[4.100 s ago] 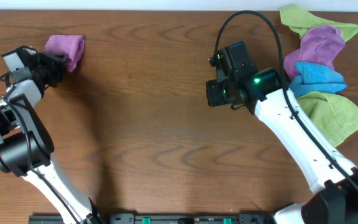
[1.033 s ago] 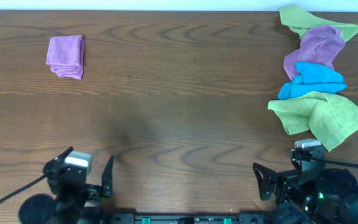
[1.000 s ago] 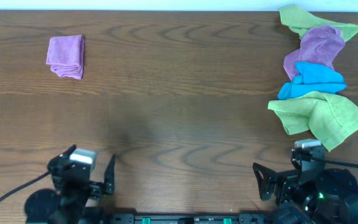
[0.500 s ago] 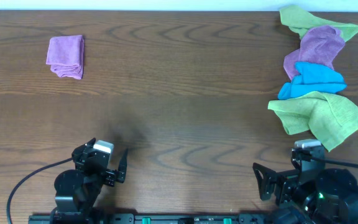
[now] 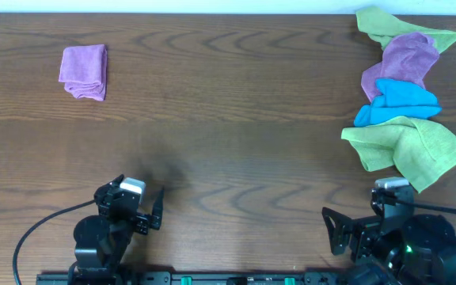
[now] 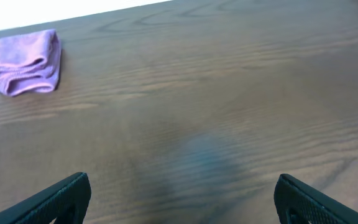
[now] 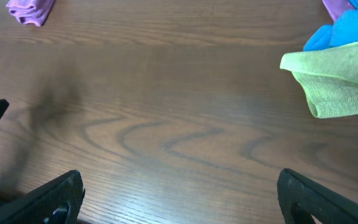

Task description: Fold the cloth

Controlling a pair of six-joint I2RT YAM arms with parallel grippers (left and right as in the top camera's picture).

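Observation:
A small purple cloth (image 5: 83, 71) lies folded at the far left of the table, and shows at the top left of the left wrist view (image 6: 23, 62) and of the right wrist view (image 7: 30, 9). My left gripper (image 5: 131, 202) sits low at the front edge, open and holding nothing (image 6: 182, 186), well away from that cloth. My right gripper (image 5: 378, 226) rests at the front right, also open and holding nothing (image 7: 179, 180). The nearest light green cloth (image 5: 406, 150) lies just beyond it, untouched (image 7: 331, 78).
A loose pile along the right edge holds a green cloth (image 5: 398, 25), a purple cloth (image 5: 406, 59), a blue cloth (image 5: 398, 101) and the light green one in front. Bare wooden table (image 5: 236, 134) stretches between the arms and the cloths.
Four seconds ago both arms reached over the table, the left at the purple cloth; now both are pulled back. In the last second the left arm slid right; the right stayed still.

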